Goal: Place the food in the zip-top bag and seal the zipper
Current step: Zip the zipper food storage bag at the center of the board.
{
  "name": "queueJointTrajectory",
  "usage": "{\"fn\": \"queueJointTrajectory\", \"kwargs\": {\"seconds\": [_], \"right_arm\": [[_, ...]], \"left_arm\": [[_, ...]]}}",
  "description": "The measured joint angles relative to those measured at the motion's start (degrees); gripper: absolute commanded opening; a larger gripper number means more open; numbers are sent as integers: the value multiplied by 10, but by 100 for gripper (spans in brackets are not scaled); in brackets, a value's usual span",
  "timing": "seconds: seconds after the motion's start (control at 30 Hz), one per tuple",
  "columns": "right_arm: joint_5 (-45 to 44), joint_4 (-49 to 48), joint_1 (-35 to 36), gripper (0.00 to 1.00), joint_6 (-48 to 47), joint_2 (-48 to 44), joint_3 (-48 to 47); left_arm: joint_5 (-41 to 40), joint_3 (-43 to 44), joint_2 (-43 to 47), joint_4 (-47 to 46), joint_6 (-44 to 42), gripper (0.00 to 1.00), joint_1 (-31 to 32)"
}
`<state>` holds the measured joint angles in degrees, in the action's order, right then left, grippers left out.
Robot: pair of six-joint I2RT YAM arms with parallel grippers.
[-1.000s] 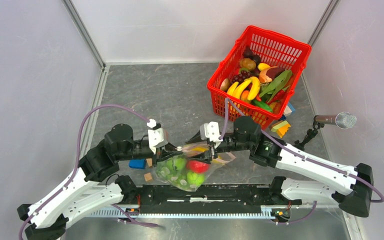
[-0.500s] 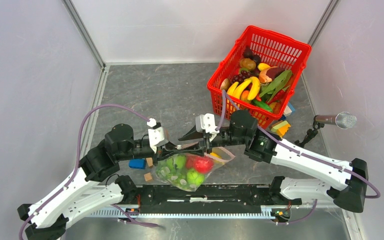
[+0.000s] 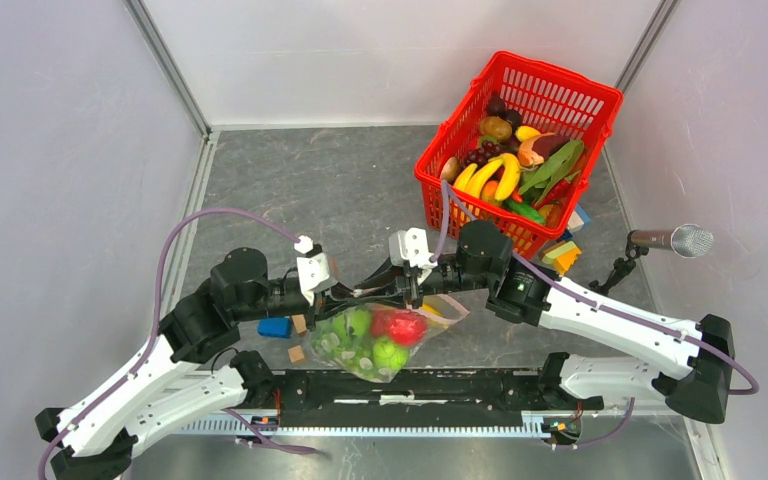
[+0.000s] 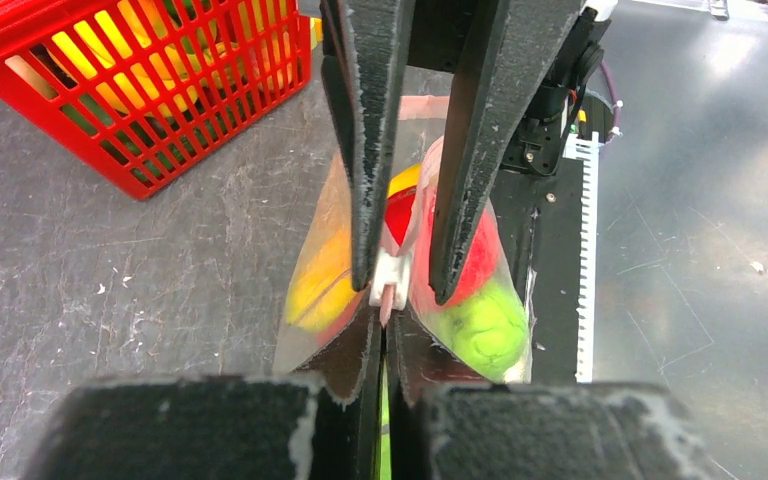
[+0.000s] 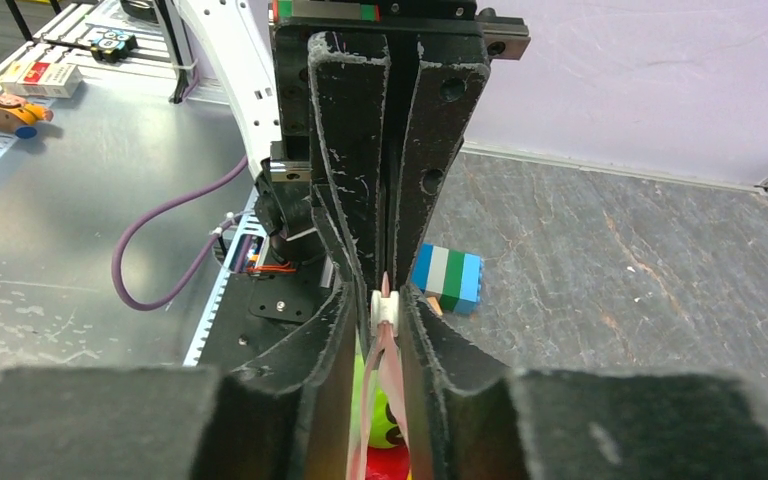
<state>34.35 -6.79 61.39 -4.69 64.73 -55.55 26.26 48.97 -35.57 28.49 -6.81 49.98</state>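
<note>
The grey, stone-patterned tabletop point(image 3: 310, 190) is enclosed by plain pale walls point(image 3: 60, 150) behind it and on both its sides. Slim metal posts point(image 3: 165, 65) rise from its two far corners, and the light on it is even.

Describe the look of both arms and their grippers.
The left arm and right arm have white shells, black joint housings and a purple cable looping along each. The left gripper and right gripper have flat matte-black fingers with scuffed, pale-flecked edges.
</note>
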Motion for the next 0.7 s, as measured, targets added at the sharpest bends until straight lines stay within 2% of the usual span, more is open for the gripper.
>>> {"fn": "queueJointTrajectory", "kwargs": {"seconds": [0.33, 0.53, 0.67, 0.7], "right_arm": [[1, 7, 0, 32, -11, 0, 0], [1, 15, 0, 25, -14, 0, 0], [-1, 14, 0, 19, -17, 0, 0], [-1, 14, 0, 14, -16, 0, 0]], "left_arm": [[-7, -3, 2, -1, 0, 2, 0], [-7, -3, 4, -1, 0, 2, -1], [-6, -3, 4, -1, 0, 2, -1], [-6, -3, 4, -1, 0, 2, -1]]}}
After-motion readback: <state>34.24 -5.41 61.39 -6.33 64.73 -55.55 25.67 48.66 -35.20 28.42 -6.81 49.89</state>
